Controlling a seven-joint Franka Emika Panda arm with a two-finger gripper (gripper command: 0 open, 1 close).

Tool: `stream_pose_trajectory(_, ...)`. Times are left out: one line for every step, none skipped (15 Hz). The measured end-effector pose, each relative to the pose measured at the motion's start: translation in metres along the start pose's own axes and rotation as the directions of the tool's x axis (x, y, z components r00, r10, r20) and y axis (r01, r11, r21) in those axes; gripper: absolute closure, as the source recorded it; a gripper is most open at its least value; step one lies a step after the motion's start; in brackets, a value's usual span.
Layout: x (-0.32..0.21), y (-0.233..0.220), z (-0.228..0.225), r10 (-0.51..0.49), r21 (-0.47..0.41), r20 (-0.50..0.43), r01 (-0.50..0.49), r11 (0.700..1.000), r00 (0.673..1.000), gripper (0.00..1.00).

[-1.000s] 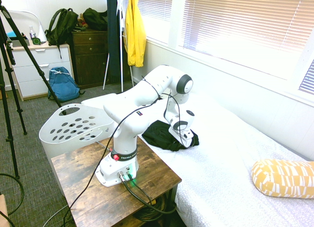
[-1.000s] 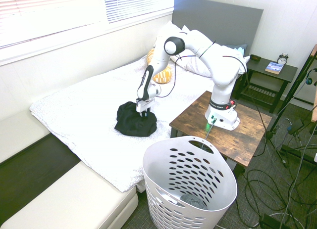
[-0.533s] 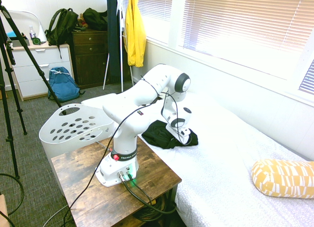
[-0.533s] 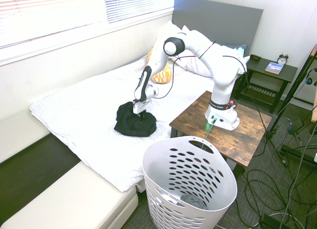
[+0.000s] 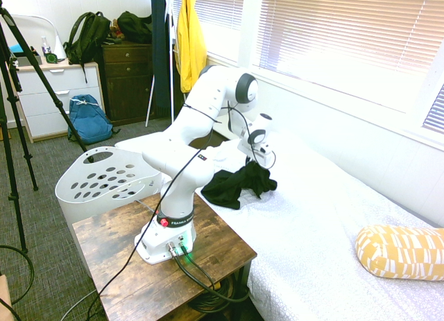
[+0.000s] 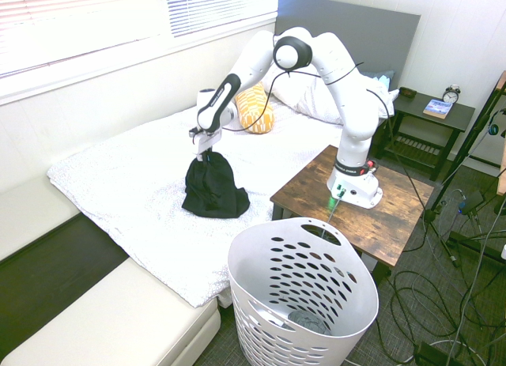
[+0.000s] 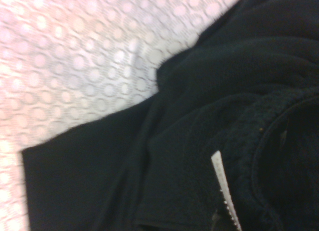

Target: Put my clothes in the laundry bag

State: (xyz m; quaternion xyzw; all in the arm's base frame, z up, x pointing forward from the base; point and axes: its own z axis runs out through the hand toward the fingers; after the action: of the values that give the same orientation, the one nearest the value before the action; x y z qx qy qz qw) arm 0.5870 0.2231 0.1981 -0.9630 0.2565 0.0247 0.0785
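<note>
The clothes [image 5: 238, 184] [image 6: 210, 187] are one black garment, drawn up into a peak above the white bed [image 5: 326, 231] with its lower folds still resting on the cover. My gripper [image 5: 257, 160] [image 6: 200, 154] is shut on the top of the garment. Close up in the wrist view, the black fabric [image 7: 199, 131] fills most of the picture, with a small white tag [image 7: 222, 183] on it. The laundry bag [image 5: 104, 179] [image 6: 304, 291] is a white plastic basket with oval holes. It stands on the floor beside the wooden table, away from the gripper.
A brown wooden table [image 5: 125, 265] [image 6: 395, 208] stands beside the basket and the bed. A yellow patterned pillow [image 5: 399, 252] [image 6: 257, 113] lies on the bed. A yellow jacket [image 5: 191, 47] and a dark coat [image 5: 161, 37] hang near the window. A blue backpack [image 5: 89, 118] sits on the floor by the dresser.
The gripper closed on the black garment and rose, pulling its top up from the bed. The arm swung upward and toward the window.
</note>
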Motion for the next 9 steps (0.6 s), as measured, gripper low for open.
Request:
stream_pose_trajectory(-0.018, -0.020, -0.033, -0.042, 0.004, -0.007, 0.042, 0.999, 0.999, 1.00)
stream_pose_trajectory(-0.042, -0.040, -0.065, -0.087, 0.006, -0.018, 0.088, 0.996, 0.996, 1.00)
stream_pose_trajectory(-0.072, -0.058, -0.097, -0.134, 0.008, -0.028, 0.135, 0.991, 0.991, 1.00)
stream_pose_trajectory(-0.103, -0.074, -0.129, -0.180, 0.014, -0.032, 0.181, 0.983, 0.983, 1.00)
stream_pose_trajectory(-0.135, -0.086, -0.161, -0.227, 0.020, -0.037, 0.228, 0.974, 0.973, 1.00)
stream_pose_trajectory(-0.170, -0.095, -0.195, -0.274, 0.028, -0.041, 0.275, 0.961, 0.961, 1.00)
stream_pose_trajectory(-0.206, -0.100, -0.226, -0.315, 0.028, -0.046, 0.317, 0.948, 0.948, 1.00)
stream_pose_trajectory(-0.249, -0.102, -0.255, -0.353, 0.021, -0.061, 0.354, 0.935, 0.934, 1.00)
stream_pose_trajectory(-0.296, -0.102, -0.279, -0.394, 0.011, -0.075, 0.396, 0.918, 0.916, 1.00)
